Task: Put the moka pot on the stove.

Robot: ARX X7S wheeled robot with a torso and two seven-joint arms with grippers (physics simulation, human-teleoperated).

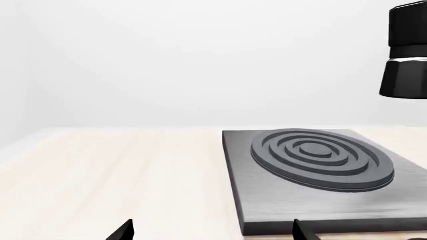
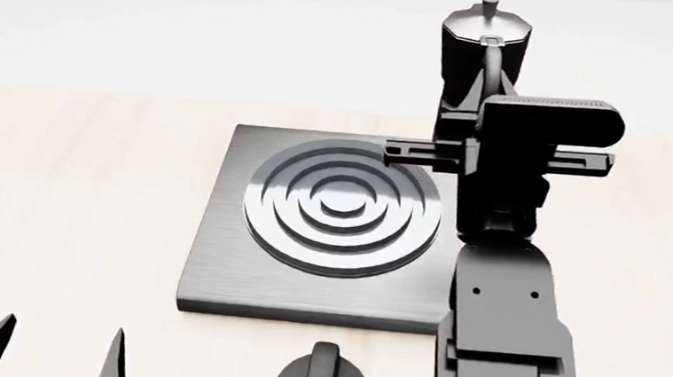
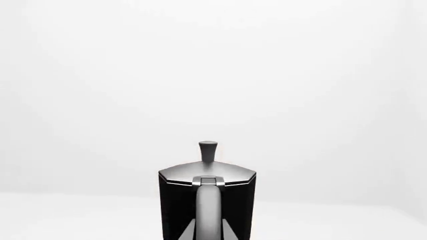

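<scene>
Moka pot hangs in the air beyond the stove's far right corner, its handle clamped in the right gripper. Released here, it would probably miss the rings and topple. The left gripper idles with its jaws apart.

The moka pot is black with a silvery lid, the stove brushed grey with concentric rings, the table pale wood-grain.
</scene>
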